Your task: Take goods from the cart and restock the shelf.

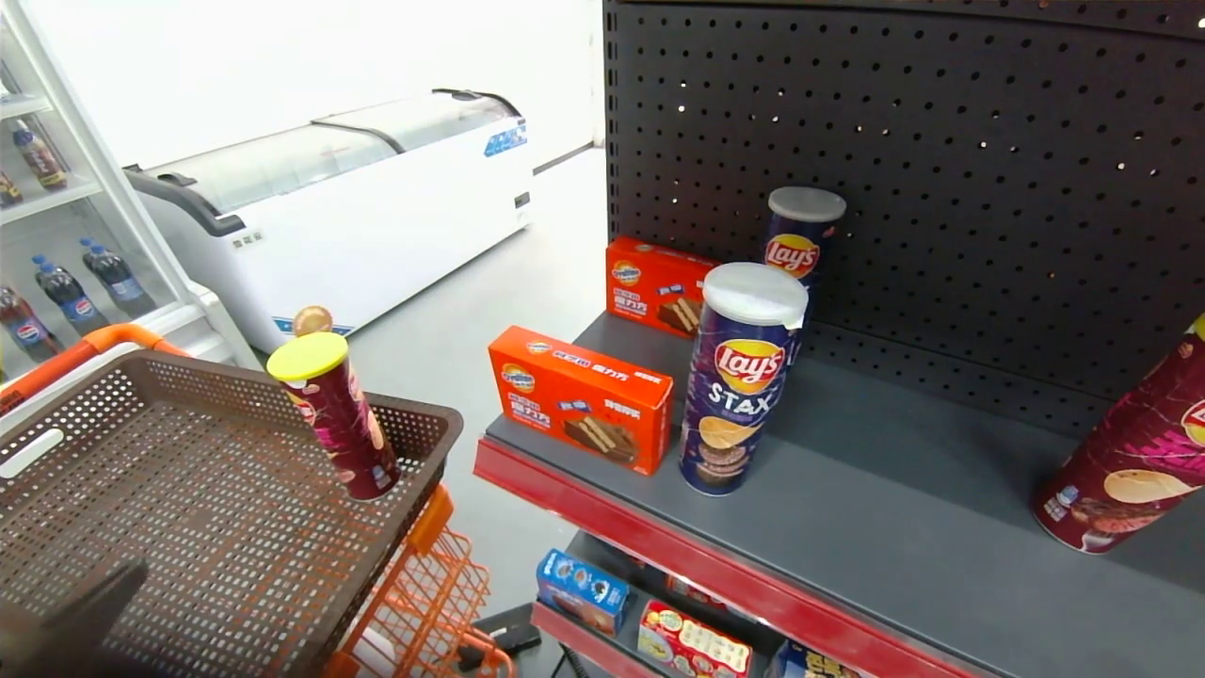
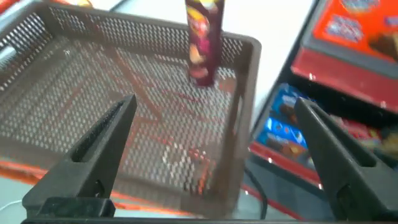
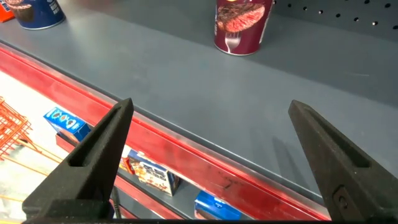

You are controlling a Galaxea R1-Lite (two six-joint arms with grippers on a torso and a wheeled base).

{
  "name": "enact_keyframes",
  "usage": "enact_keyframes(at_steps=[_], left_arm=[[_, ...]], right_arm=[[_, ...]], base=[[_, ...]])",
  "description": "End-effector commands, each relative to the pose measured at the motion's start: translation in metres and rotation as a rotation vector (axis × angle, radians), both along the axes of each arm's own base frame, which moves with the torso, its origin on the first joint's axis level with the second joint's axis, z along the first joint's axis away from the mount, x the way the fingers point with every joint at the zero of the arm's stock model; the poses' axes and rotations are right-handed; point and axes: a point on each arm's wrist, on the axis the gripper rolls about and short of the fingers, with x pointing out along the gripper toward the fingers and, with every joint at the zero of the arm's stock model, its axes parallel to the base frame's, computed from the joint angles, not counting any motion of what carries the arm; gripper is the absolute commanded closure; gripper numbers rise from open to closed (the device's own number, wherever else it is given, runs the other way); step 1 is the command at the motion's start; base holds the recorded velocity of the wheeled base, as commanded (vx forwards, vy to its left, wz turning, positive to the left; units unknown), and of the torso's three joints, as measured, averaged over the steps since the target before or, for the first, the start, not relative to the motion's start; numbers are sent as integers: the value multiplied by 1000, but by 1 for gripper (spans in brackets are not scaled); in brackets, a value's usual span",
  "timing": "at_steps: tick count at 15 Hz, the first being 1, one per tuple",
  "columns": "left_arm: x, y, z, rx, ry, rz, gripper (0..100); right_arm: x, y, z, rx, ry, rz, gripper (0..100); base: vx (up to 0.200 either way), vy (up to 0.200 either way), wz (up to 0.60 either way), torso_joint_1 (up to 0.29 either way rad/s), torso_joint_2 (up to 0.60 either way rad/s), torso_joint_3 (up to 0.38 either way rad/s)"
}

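Shelf (image 1: 894, 508), front blue can (image 1: 744, 377) beside orange box (image 1: 579, 397), maroon can (image 1: 336, 419) in cart (image 1: 188, 513)

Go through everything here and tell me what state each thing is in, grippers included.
Left maroon can: standing in basket, yellow lid on.
Front blue can: upright on shelf, lid on.
Rear blue can: upright, lid on.
Front orange box: closed, standing on edge.
Rear orange box: closed, standing on edge.
Right maroon can: standing on shelf.
Left gripper: open, above basket.
Right gripper: open, above shelf.
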Motion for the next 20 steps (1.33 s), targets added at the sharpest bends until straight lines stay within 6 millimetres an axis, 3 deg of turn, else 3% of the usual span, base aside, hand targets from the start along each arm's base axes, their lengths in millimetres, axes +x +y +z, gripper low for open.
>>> enact_keyframes(at_steps=[1,3,5,8,12,18,20], left_arm=[[63,7,-29,2,133,51,0],[78,7,-43,31,124,44,0],[109,8,-55,33,83,41,0],[139,10,-69,39,62,42,0],[169,11,-93,50,48,37,0],[230,15,-106,67,-53,41,0],[240,15,-111,67,-56,43,0]], right_arm=[[0,0,0,0,1,0,0],[0,0,0,0,1,0,0],[0,0,0,0,1,0,0],[0,0,0,-2,1,0,0],[0,0,0,0,1,0,0],[0,0,0,0,1,0,0],[0,0,0,0,1,0,0]], base=[[0,0,0,0,0,0],[0,0,0,0,0,0],[0,0,0,0,0,0],[0,0,0,0,0,0],[0,0,0,0,0,0],[0,0,0,0,0,0],[0,0,0,0,0,0]])
